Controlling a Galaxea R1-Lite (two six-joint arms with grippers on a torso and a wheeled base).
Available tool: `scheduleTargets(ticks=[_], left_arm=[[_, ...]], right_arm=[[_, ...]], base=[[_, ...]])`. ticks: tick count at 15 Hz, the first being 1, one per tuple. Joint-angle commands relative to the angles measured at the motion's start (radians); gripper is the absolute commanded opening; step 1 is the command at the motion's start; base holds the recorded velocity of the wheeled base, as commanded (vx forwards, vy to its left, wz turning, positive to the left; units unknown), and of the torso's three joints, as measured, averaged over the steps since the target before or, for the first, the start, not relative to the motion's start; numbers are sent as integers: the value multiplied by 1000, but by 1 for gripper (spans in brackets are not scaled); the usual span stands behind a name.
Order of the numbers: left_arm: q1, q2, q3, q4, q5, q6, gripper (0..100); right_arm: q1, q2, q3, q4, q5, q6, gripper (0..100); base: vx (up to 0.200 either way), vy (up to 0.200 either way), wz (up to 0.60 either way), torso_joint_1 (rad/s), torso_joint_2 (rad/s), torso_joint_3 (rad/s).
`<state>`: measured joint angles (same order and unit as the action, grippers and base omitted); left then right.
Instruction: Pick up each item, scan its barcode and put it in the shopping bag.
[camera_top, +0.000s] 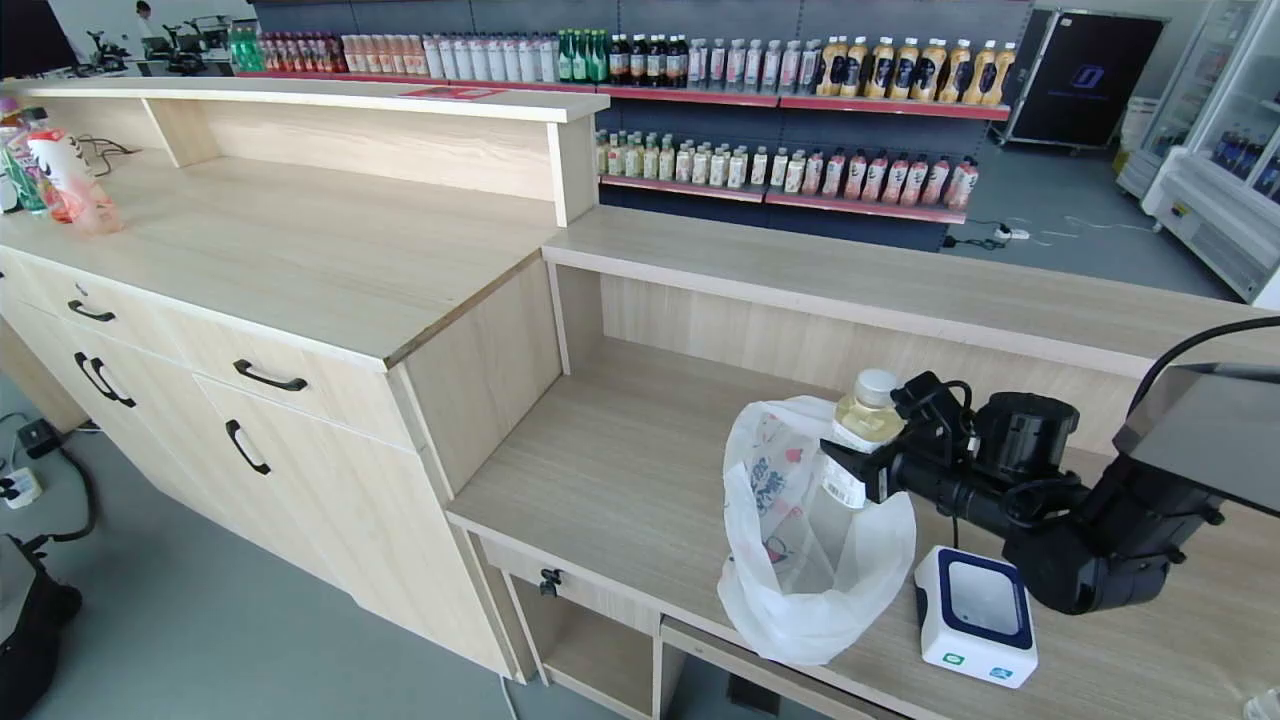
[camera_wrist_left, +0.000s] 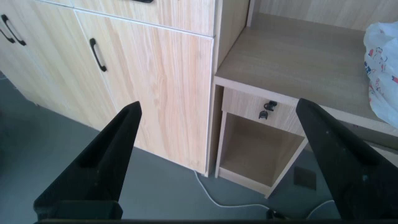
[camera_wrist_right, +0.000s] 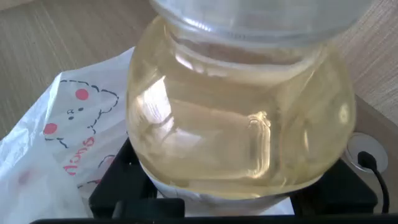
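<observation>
Right tool (camera_top: 850, 462) pinching bottle (camera_top: 862, 425) upright at mouth of bag (camera_top: 790, 570) on tabletop (camera_top: 620, 470), scanner (camera_top: 975, 615) just beside. I'd lower it straight, stay clear of rim, let go low. Left tool (camera_wrist_left: 219, 106) spread, over floor. Can't tell if bottle base is inside bag yet; bag bottom hidden.

This is a shop. Far behind the right gripper (camera_top: 852, 455), which holds a bottle (camera_top: 866, 415), long red shelves (camera_top: 700, 95) carry rows and rows of drink bottles (camera_top: 905, 68). Off to its right stand glass-door fridges (camera_top: 1230, 120). The gripper is over a wooden checkout counter (camera_top: 620, 470). Just below it sit a white shopping bag (camera_top: 790, 600) and a small barcode scanner (camera_top: 975, 610).
</observation>
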<state>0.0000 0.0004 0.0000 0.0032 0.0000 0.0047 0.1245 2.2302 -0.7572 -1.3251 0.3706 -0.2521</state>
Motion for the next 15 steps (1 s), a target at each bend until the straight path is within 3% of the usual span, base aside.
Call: scheduleTargets(ticks=[1,15], left_arm=[[0,0,0,0,0,0,100],[0,0,0,0,0,0,100]], right_arm=[[17,83,-62,-5,-1,4,0],[46,287,-278,-6,1,-10,0]], base=[[0,0,0,0,0,0],[0,0,0,0,0,0]])
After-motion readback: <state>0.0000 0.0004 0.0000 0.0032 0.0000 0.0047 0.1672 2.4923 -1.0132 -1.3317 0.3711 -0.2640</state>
